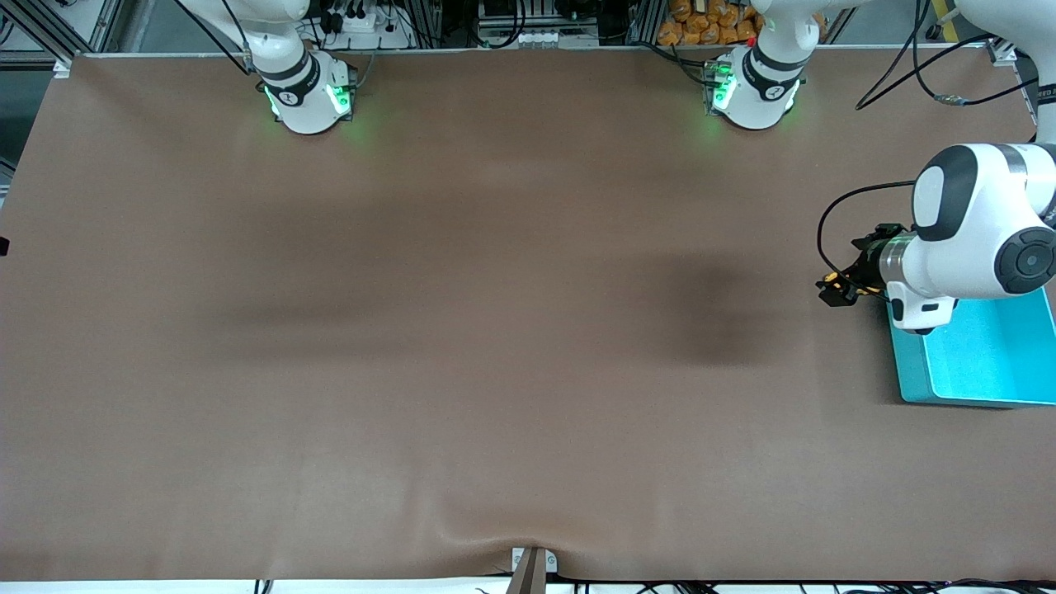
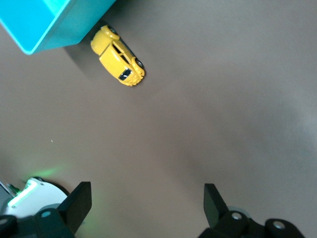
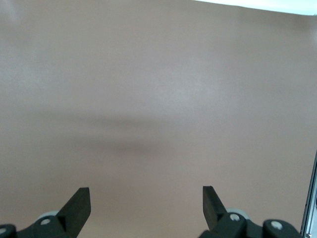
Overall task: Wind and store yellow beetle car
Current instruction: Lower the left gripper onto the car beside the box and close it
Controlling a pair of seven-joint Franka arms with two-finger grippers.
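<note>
Yellow beetle car [image 2: 118, 58] beside turquoise bin [image 2: 44, 22], clear in left wrist view only.

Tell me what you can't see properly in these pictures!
- Yellow beetle car: mostly covered by the left gripper in the front view; the left wrist view shows it beside the turquoise bin.
- Turquoise bin: cut off by the front view's edge.
- Right claw: outside the front view.
- Car's winding part: cannot be made out.
</note>
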